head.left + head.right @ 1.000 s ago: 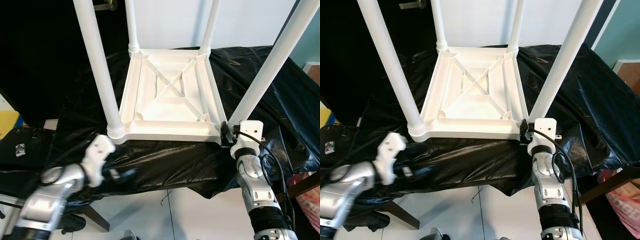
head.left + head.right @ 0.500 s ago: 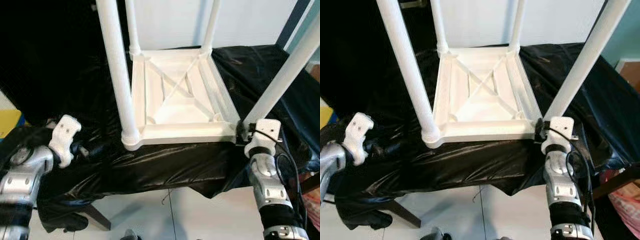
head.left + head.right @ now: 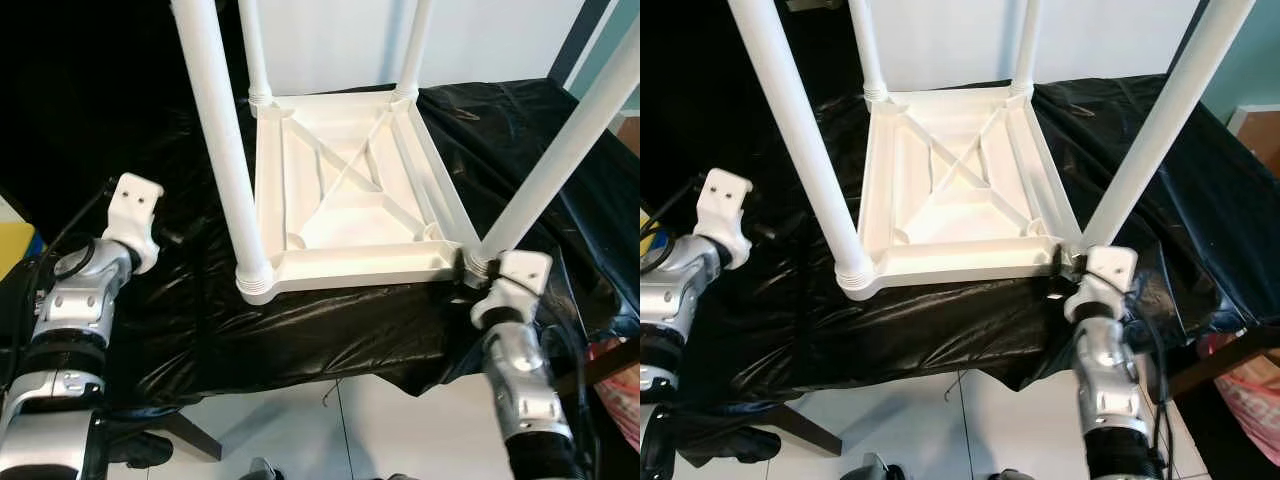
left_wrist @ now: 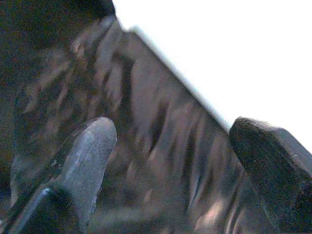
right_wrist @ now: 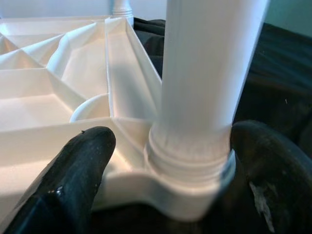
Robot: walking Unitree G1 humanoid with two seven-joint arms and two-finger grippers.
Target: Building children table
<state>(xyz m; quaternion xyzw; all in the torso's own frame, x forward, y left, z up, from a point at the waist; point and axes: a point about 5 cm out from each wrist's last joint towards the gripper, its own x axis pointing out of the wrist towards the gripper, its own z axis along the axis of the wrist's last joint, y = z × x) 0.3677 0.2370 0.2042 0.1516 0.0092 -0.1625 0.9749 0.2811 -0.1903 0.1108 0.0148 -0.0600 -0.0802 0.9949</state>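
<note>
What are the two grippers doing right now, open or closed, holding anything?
Left gripper: open, empty, over the black sheet.
Right gripper: open around the near right table leg base.

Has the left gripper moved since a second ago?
Yes. The left gripper rose from under the white table's near-left corner and swung out to its left.

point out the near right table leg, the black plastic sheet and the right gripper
near right table leg [image 5: 204,73], right wrist view, mid shaft above the threaded collar
black plastic sheet [image 3: 330,325], left eye view, front fold below the tabletop
right gripper [image 5: 168,161], right wrist view, between the fingers at the leg's base
</note>
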